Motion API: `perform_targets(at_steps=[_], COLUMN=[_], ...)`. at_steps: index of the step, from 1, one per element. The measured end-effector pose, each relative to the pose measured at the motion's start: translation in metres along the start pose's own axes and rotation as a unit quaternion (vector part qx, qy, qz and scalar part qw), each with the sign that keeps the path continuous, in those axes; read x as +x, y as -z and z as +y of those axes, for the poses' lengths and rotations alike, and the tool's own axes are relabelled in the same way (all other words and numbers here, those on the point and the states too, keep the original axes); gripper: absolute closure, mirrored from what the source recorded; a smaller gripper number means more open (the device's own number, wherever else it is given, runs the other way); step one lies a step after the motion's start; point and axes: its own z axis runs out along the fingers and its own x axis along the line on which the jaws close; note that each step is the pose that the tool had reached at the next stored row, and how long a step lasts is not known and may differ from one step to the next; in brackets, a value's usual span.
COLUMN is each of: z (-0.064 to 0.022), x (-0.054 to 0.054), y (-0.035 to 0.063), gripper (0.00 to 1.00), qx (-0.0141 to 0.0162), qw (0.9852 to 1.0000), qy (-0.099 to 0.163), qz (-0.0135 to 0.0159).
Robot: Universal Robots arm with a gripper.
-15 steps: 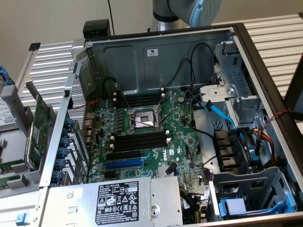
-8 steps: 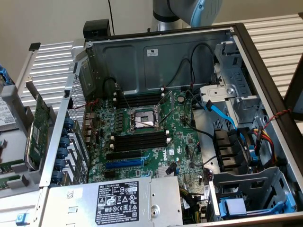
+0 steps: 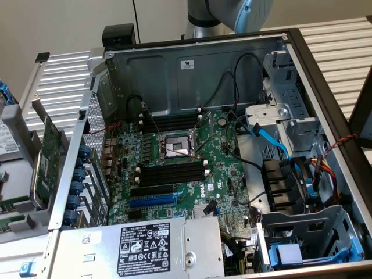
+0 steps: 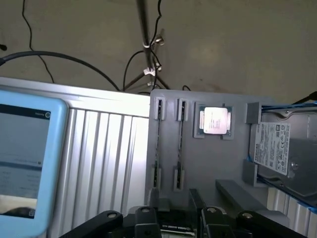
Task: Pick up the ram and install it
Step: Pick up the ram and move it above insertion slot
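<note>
Pick-up step, seemingly: the black two-fingered tool [image 4: 176, 218] stands wide over the grey plastic tray [image 4: 208, 168]. What seems to be a narrow ram stick [image 4: 176, 229] stands upright ahead of it, ungripped. Gripping calls for squaring the tool on its long edges.

Arm [image 3: 232, 13], tool [image 4: 174, 206], hard drive [image 4: 285, 158]: each cropped by picture edge.

The motherboard [image 3: 224, 152] is green with black memory slots [image 3: 171, 172], the cable [image 3: 272, 141] blue, the tray [image 4: 208, 168] grey.
</note>
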Motion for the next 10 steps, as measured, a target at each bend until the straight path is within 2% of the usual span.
perform_targets(at_steps=[1, 10], z=[0.0, 0.0], x=[0.001, 0.002], y=[-0.0017, -0.018], gripper=[0.61, 0.61], qx=[0.0, 0.0], qw=[1.0, 1.0], qy=[0.0, 0.0], qz=[0.0, 0.0])
